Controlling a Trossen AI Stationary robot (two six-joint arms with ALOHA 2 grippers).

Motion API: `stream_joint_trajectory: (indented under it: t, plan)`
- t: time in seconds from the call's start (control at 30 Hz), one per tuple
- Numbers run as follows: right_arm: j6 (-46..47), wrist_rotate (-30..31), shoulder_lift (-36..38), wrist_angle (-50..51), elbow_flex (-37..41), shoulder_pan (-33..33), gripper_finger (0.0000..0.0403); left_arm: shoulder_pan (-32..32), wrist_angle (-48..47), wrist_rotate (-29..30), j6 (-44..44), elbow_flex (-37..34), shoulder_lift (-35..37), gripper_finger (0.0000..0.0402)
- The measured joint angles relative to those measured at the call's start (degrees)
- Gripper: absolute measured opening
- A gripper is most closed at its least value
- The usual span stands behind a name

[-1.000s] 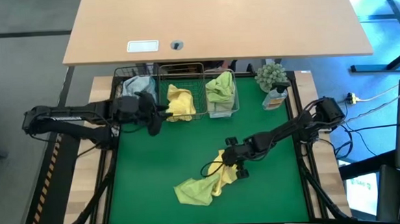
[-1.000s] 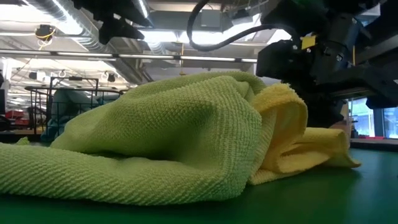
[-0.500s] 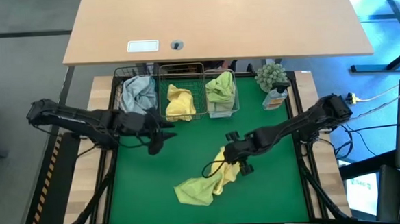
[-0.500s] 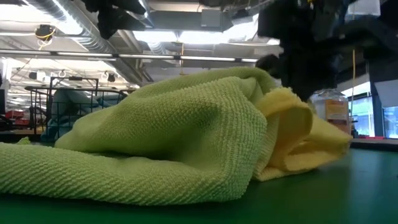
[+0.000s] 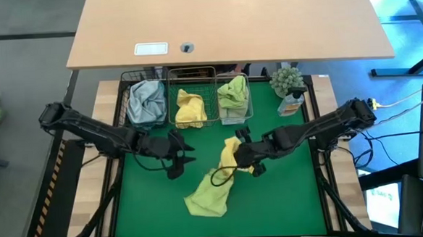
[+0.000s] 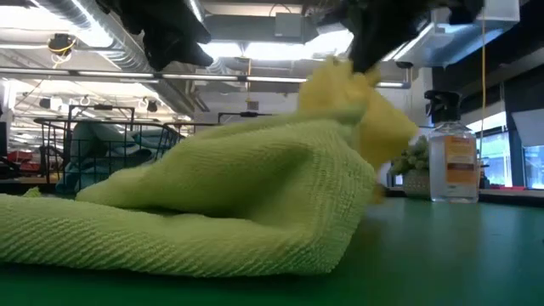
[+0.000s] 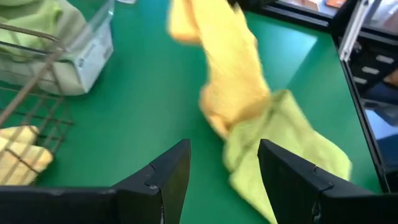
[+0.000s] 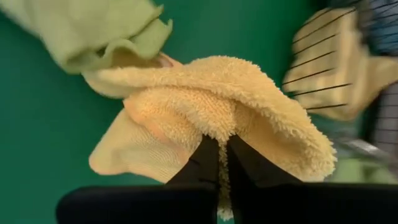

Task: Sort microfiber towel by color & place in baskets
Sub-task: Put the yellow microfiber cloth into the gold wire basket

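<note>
Your right gripper (image 5: 244, 151) was clamped on the yellow towel (image 5: 231, 153), held up off the green mat (image 5: 288, 194) w/ its lower end trailing onto the pale green towel (image 5: 207, 198), which lay flat mid-mat. Left gripper (image 5: 179, 158) hovered just beside, fingers apart, nothing in them. At the far edge: black basket (image 5: 127, 101) w/ blue-grey cloth (image 5: 145, 100), silver basket (image 5: 208, 75) w/ yellow, clear basket (image 5: 249, 111) w/ green. Potted plant (image 5: 288, 80) at the right of them.
</note>
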State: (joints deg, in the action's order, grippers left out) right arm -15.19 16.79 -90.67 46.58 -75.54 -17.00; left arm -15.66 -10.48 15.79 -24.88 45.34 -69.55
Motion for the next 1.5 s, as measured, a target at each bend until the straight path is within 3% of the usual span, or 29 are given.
stream_joint_trajectory:
  t: [0.4,0.67,0.87,1.17,1.5]
  plan:
    - [-9.47,1.67,0.09,-1.11,-11.97,8.90,0.0015,-6.16,0.77,0.13,-3.76,0.00,-1.06,0.0182]
    - [-16.87,1.50,0.09,-14.65,-13.71,17.65,0.0016,-8.76,0.86,4.07,-6.24,0.00,-1.06,0.0182]
    - [-17.74,-7.24,-0.74,-24.46,-13.71,25.58,0.0016,-9.78,1.11,7.07,-6.51,0.00,-1.06,0.0182]
    - [-17.45,-15.54,-8.28,-27.44,-13.71,32.72,0.0017,-9.91,2.25,7.61,-6.49,0.02,-1.06,0.0182]
    - [-17.89,-14.79,-18.96,-30.37,-13.69,33.90,0.0017,-9.88,2.34,7.61,-6.47,0.02,-1.06,0.0182]
